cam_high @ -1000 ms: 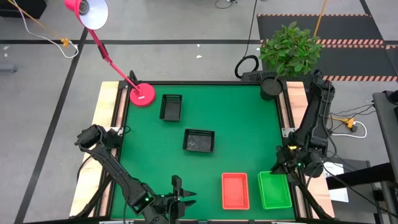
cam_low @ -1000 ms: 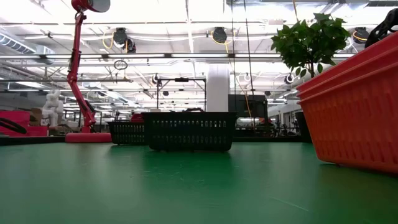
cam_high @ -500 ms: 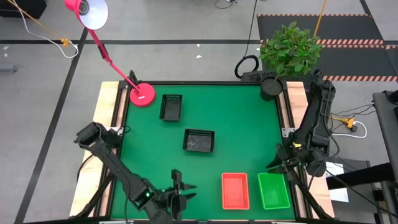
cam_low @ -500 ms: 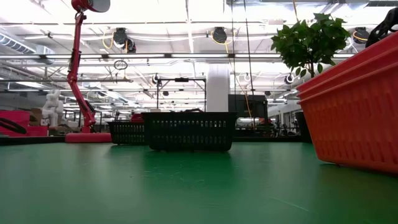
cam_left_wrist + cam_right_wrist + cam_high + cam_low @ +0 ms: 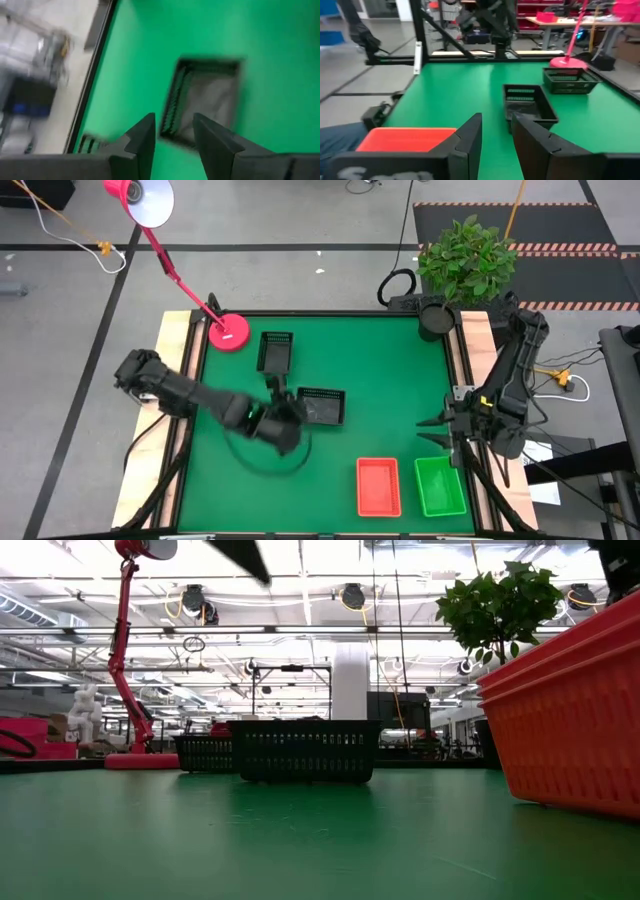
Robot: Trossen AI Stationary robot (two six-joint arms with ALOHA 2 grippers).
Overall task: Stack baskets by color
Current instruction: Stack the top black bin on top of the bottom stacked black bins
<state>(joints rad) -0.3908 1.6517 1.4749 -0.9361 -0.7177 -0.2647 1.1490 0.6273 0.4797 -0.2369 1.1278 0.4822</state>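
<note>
Two black baskets rest on their bases on the green table, one near the middle [image 5: 320,407] and one farther back [image 5: 276,351]. A red basket [image 5: 378,486] and a green basket [image 5: 441,486] sit side by side at the near right. My left gripper [image 5: 275,392] hovers just left of the middle black basket [image 5: 205,95], open and empty. My right gripper [image 5: 430,432] is open and empty by the right edge, just beyond the green basket. In the right wrist view it [image 5: 496,132] points across the table at the black baskets [image 5: 527,102].
A pink lamp base [image 5: 229,332] stands at the far left corner, its arm reaching out past the table. A potted plant [image 5: 465,260] stands behind the far right corner. Open green surface lies along the near left and the far right of the table.
My left arm has swung fast from the near edge up and toward the far edge, tipping its gripper, which now hangs beside the middle black basket. My right gripper has shifted a little toward the far edge and rolled its wrist. The baskets have stayed in place.
</note>
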